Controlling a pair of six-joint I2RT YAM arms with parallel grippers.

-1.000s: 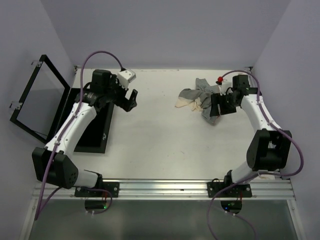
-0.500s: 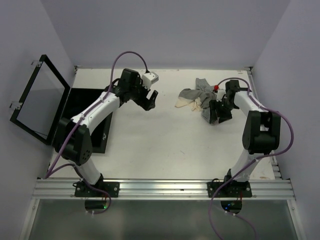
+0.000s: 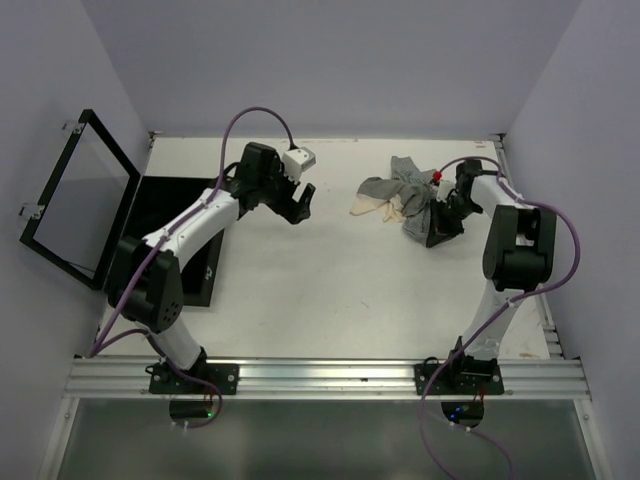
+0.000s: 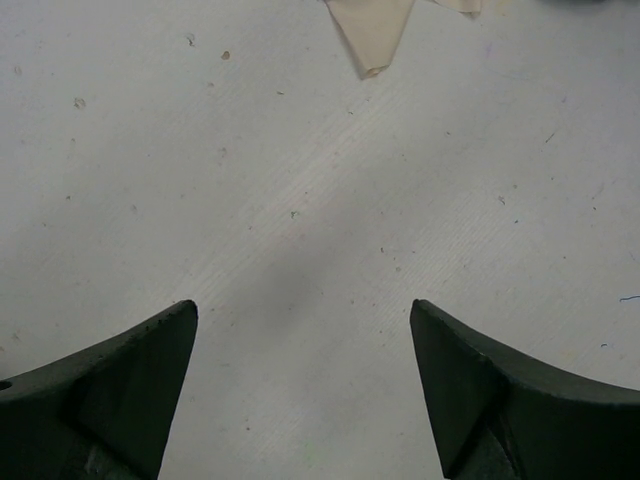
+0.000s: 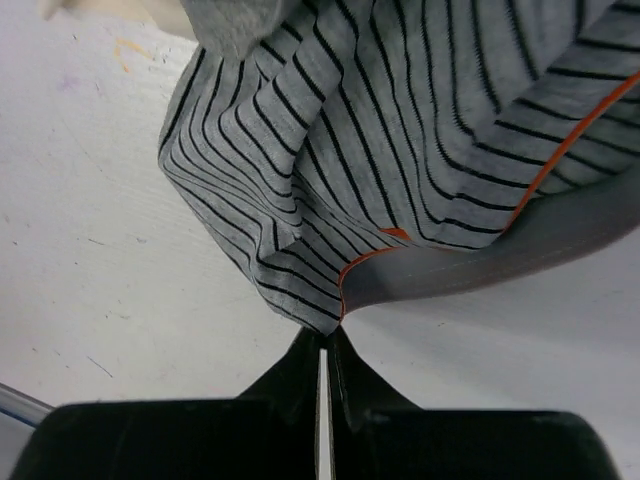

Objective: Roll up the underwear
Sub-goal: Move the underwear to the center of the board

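The underwear [image 3: 398, 194] lies in a small heap at the back right of the table, grey pieces over cream ones. My right gripper [image 3: 434, 228] is at the heap's near right side. In the right wrist view it [image 5: 328, 335] is shut, its tips pinching the corner of a grey black-striped pair with orange trim [image 5: 400, 130]. My left gripper [image 3: 298, 206] hovers over bare table left of the heap, open and holding nothing [image 4: 303, 320]. A cream cloth tip [image 4: 372, 30] shows at the top of the left wrist view.
A flat black box [image 3: 185, 245] lies at the table's left side with its hinged lid [image 3: 75, 200] standing open to the left. Walls close the table in at the back and on both sides.
My left arm swung right, away from the black box toward the middle of the table. My right gripper closed on the striped underwear's corner.
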